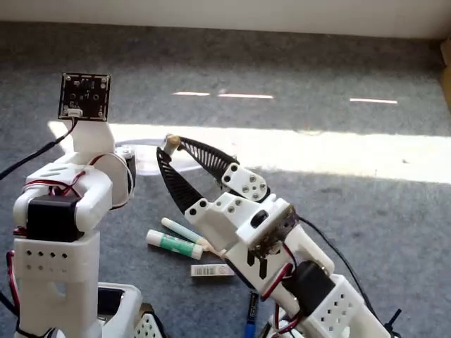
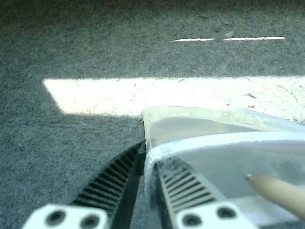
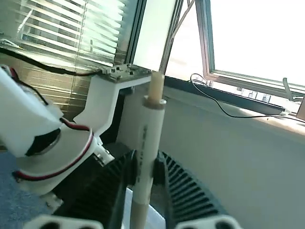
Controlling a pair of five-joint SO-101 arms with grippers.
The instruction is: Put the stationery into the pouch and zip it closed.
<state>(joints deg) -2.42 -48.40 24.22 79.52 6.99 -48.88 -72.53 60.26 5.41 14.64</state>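
Note:
My left gripper (image 2: 147, 164) is shut on the rim of a clear plastic pouch (image 2: 228, 148), holding its mouth up off the carpet. My right gripper (image 1: 168, 146) is shut on a white pen (image 3: 145, 157) with a cream tip (image 1: 171, 141). The pen's other end shows at the pouch's open mouth. The pouch (image 1: 144, 149) appears faintly beside the left arm. On the carpet lie a green-and-white glue stick (image 1: 173, 243), a pale green pen (image 1: 182, 229), a small white eraser (image 1: 211, 270) and a blue pen (image 1: 251, 317).
Grey carpet covers the floor, crossed by a bright band of sunlight (image 1: 317, 151). The left arm's white body (image 1: 60, 211) stands close beside the right gripper. A window and a wall (image 3: 238, 143) are behind it.

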